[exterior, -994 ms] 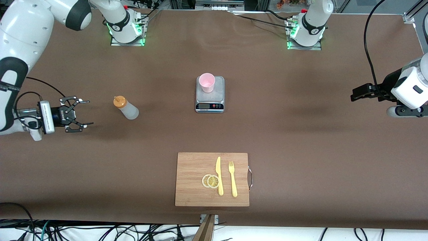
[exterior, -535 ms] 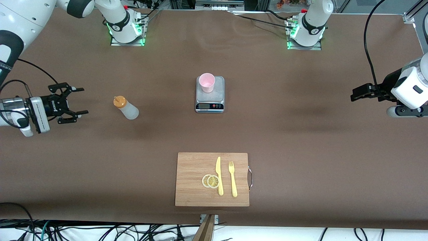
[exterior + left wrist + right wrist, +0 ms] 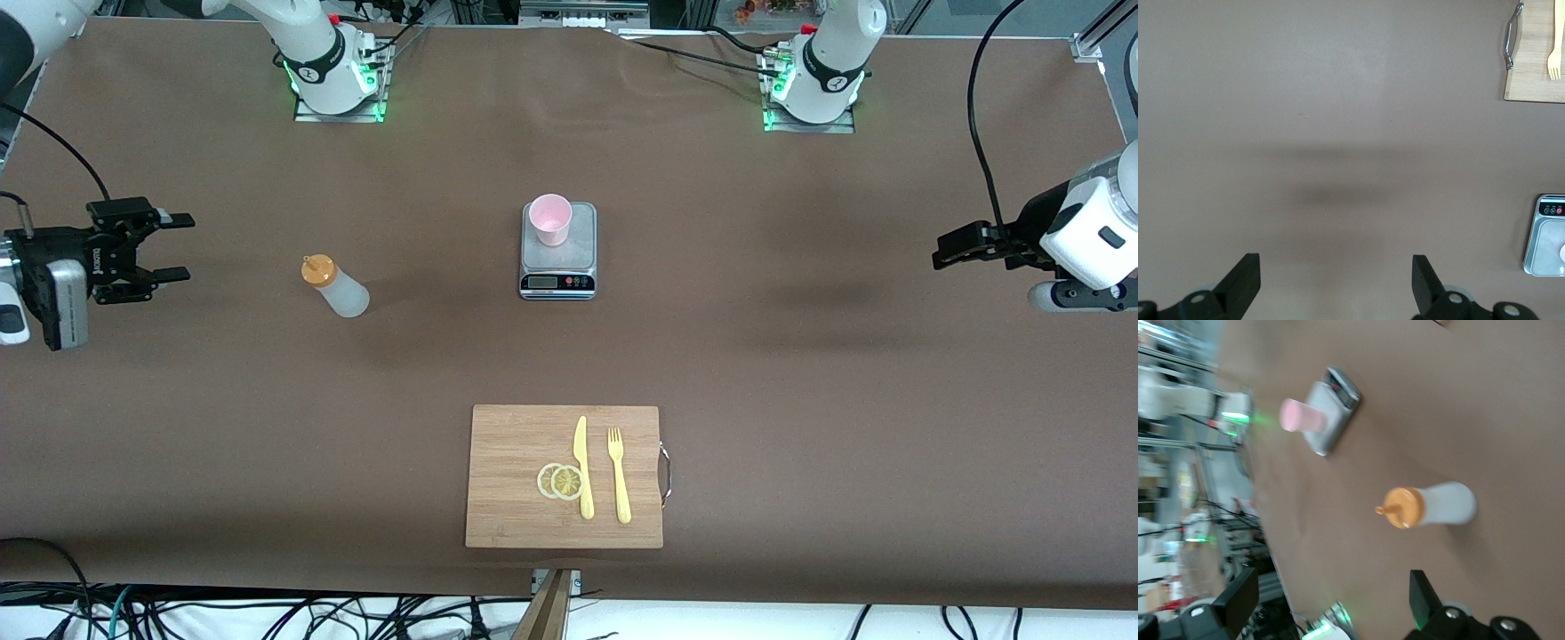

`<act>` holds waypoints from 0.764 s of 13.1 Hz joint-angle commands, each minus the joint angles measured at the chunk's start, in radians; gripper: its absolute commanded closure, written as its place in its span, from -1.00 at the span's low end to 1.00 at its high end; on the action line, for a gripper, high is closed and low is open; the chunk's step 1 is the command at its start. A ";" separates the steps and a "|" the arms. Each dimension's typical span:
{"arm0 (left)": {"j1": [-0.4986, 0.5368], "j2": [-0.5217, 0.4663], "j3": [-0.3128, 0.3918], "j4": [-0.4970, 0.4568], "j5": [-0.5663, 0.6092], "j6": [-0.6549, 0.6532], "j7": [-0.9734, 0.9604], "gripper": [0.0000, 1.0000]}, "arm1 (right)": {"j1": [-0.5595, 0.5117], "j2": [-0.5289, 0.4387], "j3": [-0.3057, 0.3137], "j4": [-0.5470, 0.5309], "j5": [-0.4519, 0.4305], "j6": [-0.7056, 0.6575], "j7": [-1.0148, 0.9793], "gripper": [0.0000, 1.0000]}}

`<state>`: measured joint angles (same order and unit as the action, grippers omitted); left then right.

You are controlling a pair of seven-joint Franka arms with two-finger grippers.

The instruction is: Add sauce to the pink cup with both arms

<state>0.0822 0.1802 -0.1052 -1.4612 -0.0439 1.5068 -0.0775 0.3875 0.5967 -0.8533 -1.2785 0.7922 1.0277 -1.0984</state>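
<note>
Right tool (image 3: 164,247) hung over bare table (image 3: 800,356) at the right arm's end, fingers spread wide, nothing between them; same spread fingers (image 3: 1238,603) seen in the right wrist view. Sauce (image 3: 335,286) stood upright on the table, well apart from that tool, between it and the scale (image 3: 557,252), orange cap on; seen also in the right wrist view as sauce (image 3: 1431,507). Cup (image 3: 550,219) sat upright on the scale's platform, at the corner toward the robots' bases and the right arm's end; seen in the right wrist view as cup (image 3: 1301,415).

Left tool (image 3: 944,251) waited over bare table at the left arm's end, well apart from the scale, fingers (image 3: 1245,280) spread wide and holding nothing.

Board (image 3: 516,444) lay nearer the front camera than the scale, carrying two lemon slices (image 3: 560,481), a yellow knife (image 3: 582,467) and a yellow fork (image 3: 619,475), side by side.
</note>
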 commanded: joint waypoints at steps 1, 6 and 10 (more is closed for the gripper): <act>0.004 0.012 -0.008 0.027 0.019 -0.019 -0.005 -1.00 | -0.073 -0.138 0.251 -0.016 -0.251 0.154 0.200 -1.00; 0.004 0.012 -0.008 0.028 0.019 -0.019 -0.005 -1.00 | -0.223 -0.354 0.643 -0.197 -0.598 0.326 0.606 -1.00; 0.004 0.012 -0.008 0.027 0.019 -0.019 -0.005 -1.00 | -0.266 -0.546 0.772 -0.476 -0.800 0.558 0.857 -1.00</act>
<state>0.0821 0.1802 -0.1056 -1.4610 -0.0439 1.5068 -0.0775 0.1648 0.1888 -0.1550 -1.5663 0.0551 1.4662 -0.3433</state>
